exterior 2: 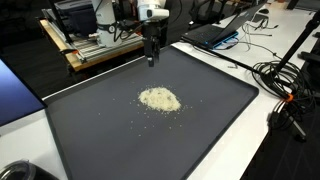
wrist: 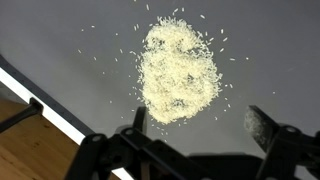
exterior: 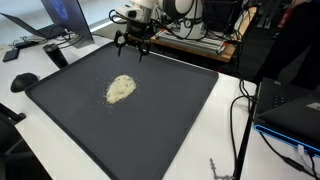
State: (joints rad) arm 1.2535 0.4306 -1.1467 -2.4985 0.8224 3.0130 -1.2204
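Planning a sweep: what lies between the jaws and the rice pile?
Only bare dark tray in both exterior views; wrist view adds stray grains beside the rice pile.

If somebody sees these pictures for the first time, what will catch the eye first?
A pale heap of grains lies near the middle of a big dark tray, with loose grains scattered around it. The pincer hangs open above the tray near one edge, holding nothing.

I see a white table (exterior: pixel 222 135) under everything. On it a black mouse (exterior: pixel 24 81) lies near an open laptop (exterior: pixel 62 18) with a blue screen. Black cables (exterior 2: pixel 285 88) run along one table edge, and a wooden rack (exterior 2: pixel 95 52) stands behind.
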